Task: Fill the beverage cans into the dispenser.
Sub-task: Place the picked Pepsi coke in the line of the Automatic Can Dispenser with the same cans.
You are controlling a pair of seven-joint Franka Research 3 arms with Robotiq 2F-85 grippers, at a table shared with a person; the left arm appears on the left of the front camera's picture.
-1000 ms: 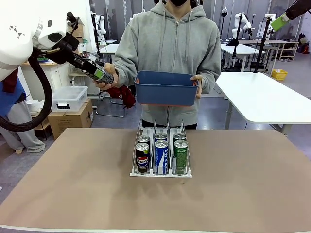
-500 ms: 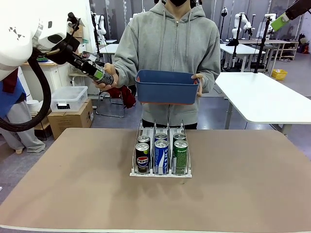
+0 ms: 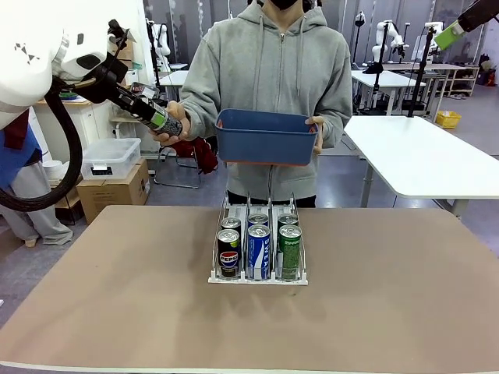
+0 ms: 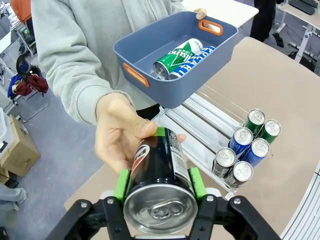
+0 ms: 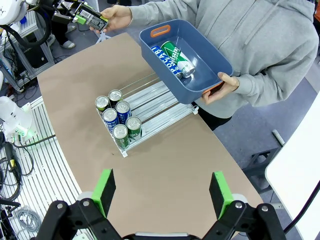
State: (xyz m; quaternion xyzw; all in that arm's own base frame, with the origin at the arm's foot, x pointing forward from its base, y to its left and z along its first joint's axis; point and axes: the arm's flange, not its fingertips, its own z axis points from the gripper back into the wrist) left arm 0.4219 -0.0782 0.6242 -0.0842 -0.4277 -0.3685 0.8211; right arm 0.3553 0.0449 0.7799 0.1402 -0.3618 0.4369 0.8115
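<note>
Counter (image 3: 117, 312) carries the dispenser (image 3: 257, 280) at its middle. Each of its three lanes has two upright cans at the front: Pepsi-marked dark cans (image 3: 228, 253) left, blue-and-white cans (image 3: 258, 248) middle, green cans (image 3: 290, 245) right. Above its rear a person holds a blue bin (image 3: 265, 148) where a green can (image 4: 175, 59) and a can apparently lettered Pocari (image 4: 197, 54) lie flat. Up-left of the dispenser, the left hand (image 4: 159, 182) is clamped on a dark can (image 4: 160, 160), its long axis along the fingers and its far end in the person's hand (image 4: 117, 135). The left lane is judged nearest. The right hand (image 5: 162, 192) hangs high and well to the right of the dispenser, pads apart and empty.
</note>
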